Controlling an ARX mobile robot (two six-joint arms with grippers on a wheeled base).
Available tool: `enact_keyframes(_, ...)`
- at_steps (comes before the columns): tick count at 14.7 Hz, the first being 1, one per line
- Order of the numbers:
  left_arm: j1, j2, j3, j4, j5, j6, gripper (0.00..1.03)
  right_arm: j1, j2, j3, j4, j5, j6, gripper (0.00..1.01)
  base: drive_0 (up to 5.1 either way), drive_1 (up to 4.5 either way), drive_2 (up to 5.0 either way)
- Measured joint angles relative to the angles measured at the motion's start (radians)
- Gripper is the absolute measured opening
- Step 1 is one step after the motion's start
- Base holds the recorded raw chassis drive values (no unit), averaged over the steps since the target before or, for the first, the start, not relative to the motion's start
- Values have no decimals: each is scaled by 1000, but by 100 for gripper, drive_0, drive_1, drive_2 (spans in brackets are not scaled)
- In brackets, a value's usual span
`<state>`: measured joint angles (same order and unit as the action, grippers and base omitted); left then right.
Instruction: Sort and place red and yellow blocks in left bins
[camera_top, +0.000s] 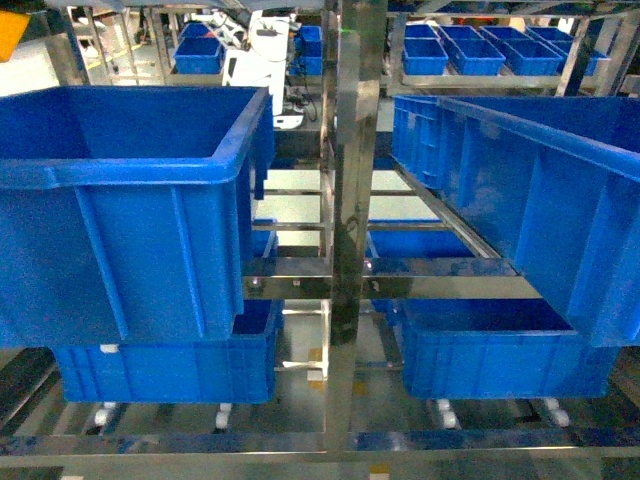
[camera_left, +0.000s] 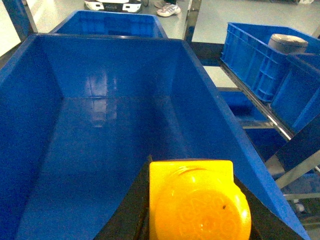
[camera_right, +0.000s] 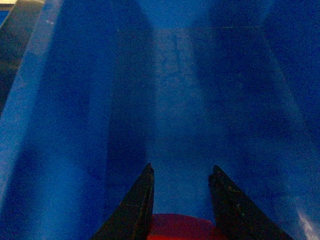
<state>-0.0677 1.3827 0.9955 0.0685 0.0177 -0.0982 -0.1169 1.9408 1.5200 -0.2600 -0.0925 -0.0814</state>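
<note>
Head view
Left crate (camera_top: 130, 200): big, deep, blue, fills the 9 o'clock side, thick rim on top, ribs down its wall.
Right crate (camera_top: 540, 200): same blue, at 3 o'clock, tilted, sits on the steel rack (camera_top: 352, 230).
Lower crates: two more blue ones at 7 and 5 o'clock, under the upper pair.
Far shelf: small blue trays (camera_top: 480, 50) at 1 o'clock.
Arms: neither claw shows here.

Left wrist view
Left claw (camera_left: 192, 227): at 6 o'clock, dark fingers on both sides of the yellow block (camera_left: 197, 202), clamped on it.
Yellow block: held above the inside of a blue crate (camera_left: 30, 100), near its right wall; crate floor bare and glossy.
Beyond: a second blue crate at 12 o'clock, more blue crates at 2 o'clock, one with a grey round thing (camera_left: 287, 44) in it.

Right wrist view
Right claw (camera_right: 181, 200): two dark fingers at 6 o'clock, set narrow, with the red block (camera_right: 180, 227) between them at the bottom edge; gripped, as far as the dim picture shows.
Red block: only its top shows, above the floor of a blue crate (camera_right: 65, 125) whose walls rise at 9 and 3 o'clock.
</note>
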Motion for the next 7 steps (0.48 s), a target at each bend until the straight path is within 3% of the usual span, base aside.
enact_keyframes(2,0,0,0,0,1,0,27,21,60,55,-20,27,-2,28,0,0,0)
enact_keyframes(4,0,0,0,0,0,0,27,32,121,134,-30,56,-33,28,0,0,0)
enact_keyframes(7,0,0,0,-1,0,0,27,-6,204,221,-58,87,-79,28,0,0,0)
